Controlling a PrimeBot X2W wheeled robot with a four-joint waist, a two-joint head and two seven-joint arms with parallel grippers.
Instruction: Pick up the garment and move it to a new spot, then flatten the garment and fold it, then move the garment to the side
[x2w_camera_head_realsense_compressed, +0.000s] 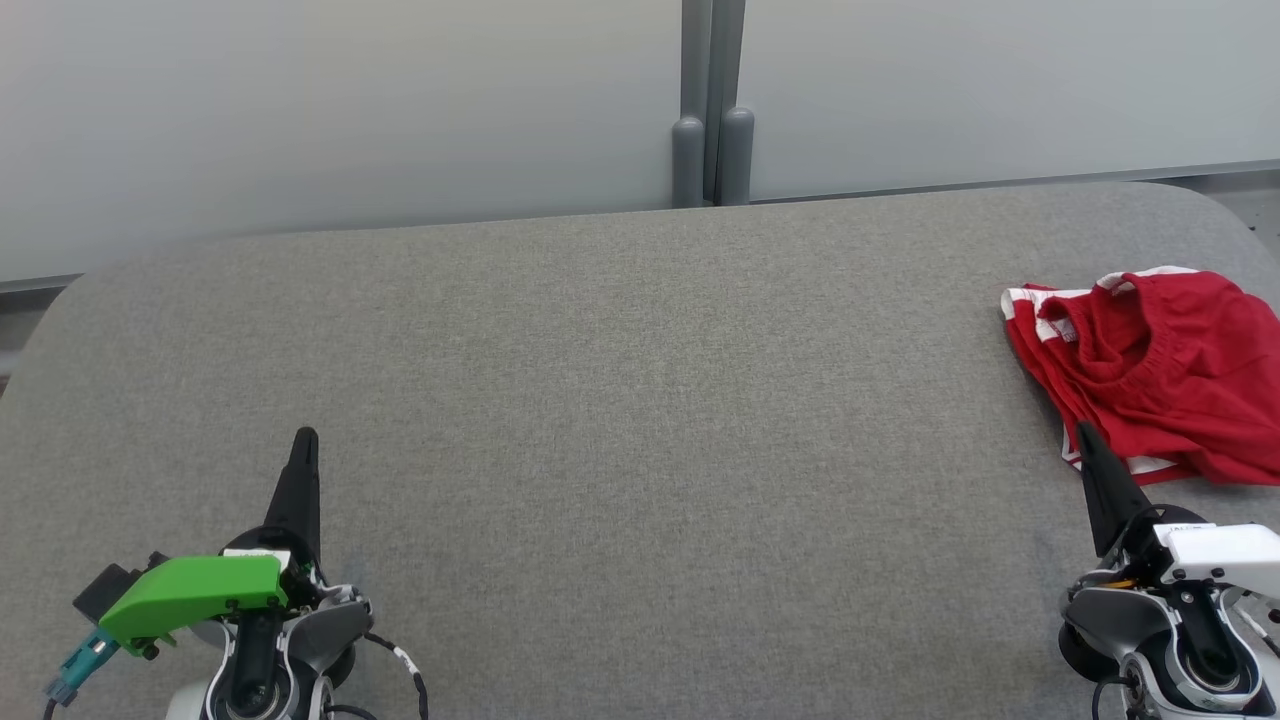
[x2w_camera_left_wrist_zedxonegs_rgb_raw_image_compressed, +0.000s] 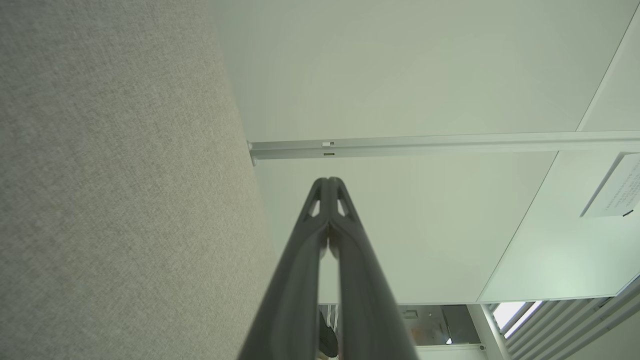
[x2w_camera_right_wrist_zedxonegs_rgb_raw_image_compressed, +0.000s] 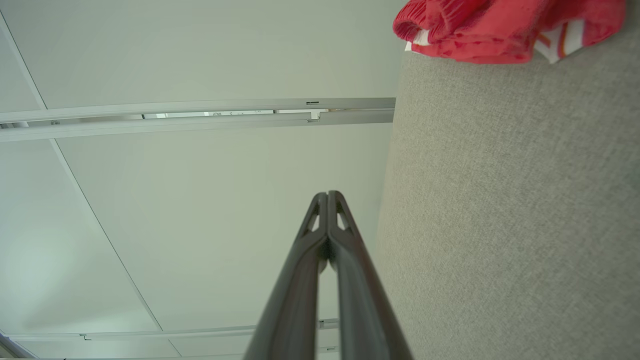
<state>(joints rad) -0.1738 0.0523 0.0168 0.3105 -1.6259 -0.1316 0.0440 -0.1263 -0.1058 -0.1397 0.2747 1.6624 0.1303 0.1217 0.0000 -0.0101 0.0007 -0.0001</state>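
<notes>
**Head view**
- Nearest you, lower left: left gripper (x2w_camera_head_realsense_compressed: 305, 438), a green cover (x2w_camera_head_realsense_compressed: 195, 592) on its wrist. The fingers are pressed together into one dark spike and hold nothing. It stands over bare table (x2w_camera_head_realsense_compressed: 640, 420).
- Lower right: right gripper (x2w_camera_head_realsense_compressed: 1084, 432), with a white wrist housing. Its fingers are also closed together and empty. The tip overlaps the garment's near edge, but you cannot tell from here whether it touches the cloth.
- Garment (x2w_camera_head_realsense_compressed: 1160, 370): red with white trim, loosely folded in a layered pile. It lies at the table's far right, well apart from the left gripper.
- Table: grey fabric top with rounded far corners.
- Behind it: a pale wall (x2w_camera_head_realsense_compressed: 350, 120) and two grey posts (x2w_camera_head_realsense_compressed: 712, 150) at the middle.

**Left wrist view**
- Nearest you: the left gripper's (x2w_camera_left_wrist_zedxonegs_rgb_raw_image_compressed: 328, 181) two fingers, tips meeting, with nothing between them.
- The table surface runs down the left side of the view.
- Beyond the tips you see pale wall panels crossed by a rail (x2w_camera_left_wrist_zedxonegs_rgb_raw_image_compressed: 450, 142), and a paper notice (x2w_camera_left_wrist_zedxonegs_rgb_raw_image_compressed: 612, 189) at the right.

**Right wrist view**
- Nearest you: the right gripper's (x2w_camera_right_wrist_zedxonegs_rgb_raw_image_compressed: 327, 195) fingers, tips together and gripping nothing.
- The table surface takes the right side of the view.
- The garment (x2w_camera_right_wrist_zedxonegs_rgb_raw_image_compressed: 490, 30) sits at the top right on the table, loosely folded, with white trim showing. It lies apart from the fingertips.
- Pale panels and a rail are on the left.
</notes>
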